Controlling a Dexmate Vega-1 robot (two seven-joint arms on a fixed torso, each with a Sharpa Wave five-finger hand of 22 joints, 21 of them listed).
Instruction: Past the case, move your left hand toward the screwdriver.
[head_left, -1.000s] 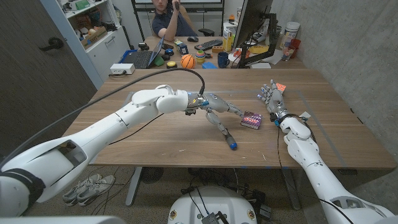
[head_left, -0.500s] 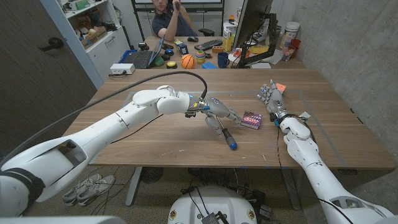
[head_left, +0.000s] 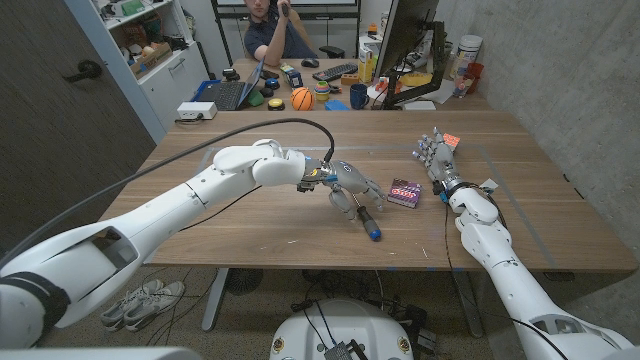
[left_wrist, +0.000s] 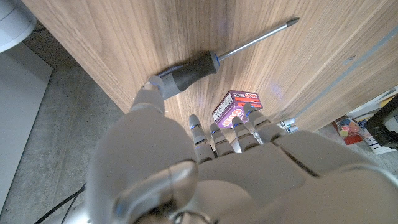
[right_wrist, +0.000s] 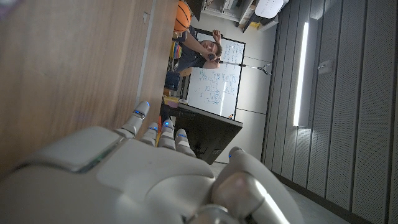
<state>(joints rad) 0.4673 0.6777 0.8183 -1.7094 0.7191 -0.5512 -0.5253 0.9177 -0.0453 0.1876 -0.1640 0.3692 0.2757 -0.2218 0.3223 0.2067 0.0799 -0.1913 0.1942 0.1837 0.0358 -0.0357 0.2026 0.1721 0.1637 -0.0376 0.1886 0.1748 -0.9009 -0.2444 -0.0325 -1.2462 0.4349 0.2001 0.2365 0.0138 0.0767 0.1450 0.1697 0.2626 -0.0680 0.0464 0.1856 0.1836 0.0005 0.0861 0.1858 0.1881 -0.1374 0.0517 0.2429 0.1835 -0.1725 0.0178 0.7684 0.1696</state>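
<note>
screwdriver (head_left: 367, 222): 1 | case (head_left: 404, 192): 1 | person (head_left: 268, 30): 1

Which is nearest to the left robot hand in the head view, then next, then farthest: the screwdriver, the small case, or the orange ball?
From the left robot hand:
1. Screwdriver, right by the fingertips, on the near side.
2. Small case, a little to the hand's right on the table.
3. Orange ball, far back on the cluttered desk behind the table.

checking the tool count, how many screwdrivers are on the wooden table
1. The black-handled, blue-tipped screwdriver lies near the table's front edge, under the left hand, beside the small purple case.
</note>
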